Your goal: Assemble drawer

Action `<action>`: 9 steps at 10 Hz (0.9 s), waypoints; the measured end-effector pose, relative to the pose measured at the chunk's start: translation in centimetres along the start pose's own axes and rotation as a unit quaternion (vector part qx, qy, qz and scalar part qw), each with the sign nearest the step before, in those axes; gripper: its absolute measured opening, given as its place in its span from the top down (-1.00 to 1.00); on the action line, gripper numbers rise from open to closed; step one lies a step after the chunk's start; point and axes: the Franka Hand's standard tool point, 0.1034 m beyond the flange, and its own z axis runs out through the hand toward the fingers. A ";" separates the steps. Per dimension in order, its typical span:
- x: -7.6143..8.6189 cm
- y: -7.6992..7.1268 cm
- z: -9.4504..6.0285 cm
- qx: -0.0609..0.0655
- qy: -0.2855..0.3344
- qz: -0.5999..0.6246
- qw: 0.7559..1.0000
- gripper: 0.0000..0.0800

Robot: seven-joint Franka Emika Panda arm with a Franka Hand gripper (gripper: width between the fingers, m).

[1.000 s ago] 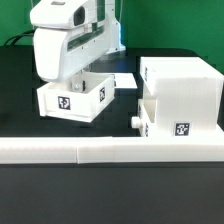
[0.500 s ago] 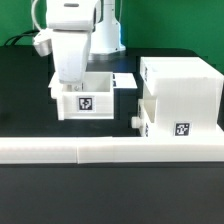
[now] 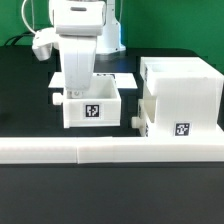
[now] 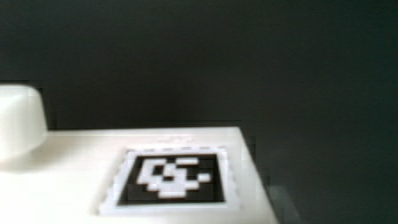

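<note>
A small white drawer tray (image 3: 92, 108) with a black-and-white tag on its front and a knob (image 3: 55, 99) on its side sits left of the tall white housing (image 3: 182, 85). My white gripper (image 3: 78, 88) reaches down into this tray from above. Its fingers grip the tray's wall and their tips are hidden inside. A second tray (image 3: 172, 126) with a knob (image 3: 135, 122) stands at the housing's foot. In the wrist view the held tray's tag (image 4: 173, 176) and its knob (image 4: 16, 120) are close up and blurred, and no fingers show.
A long low white L-shaped bar (image 3: 100, 150) runs along the front of the black table. The marker board (image 3: 126, 78) lies flat behind the held tray. Cables hang at the back on the exterior view's left.
My gripper has carried the tray toward the exterior view's right, closer to the housing, and turned it so that its tagged face is square to the camera.
</note>
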 end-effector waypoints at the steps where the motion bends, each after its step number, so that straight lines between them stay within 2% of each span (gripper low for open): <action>1: 0.1 0.1 -0.1 0.001 0.000 0.004 1.000 0.89; 4: 0.8 1.0 -0.9 0.005 0.001 0.022 1.000 0.89; 5: 1.1 1.2 -1.0 0.003 0.001 0.032 0.999 0.89; 6: 1.1 1.3 -0.8 -0.010 0.002 0.032 0.999 0.89; 9: 1.1 1.2 -0.7 -0.010 0.003 0.033 0.999 0.89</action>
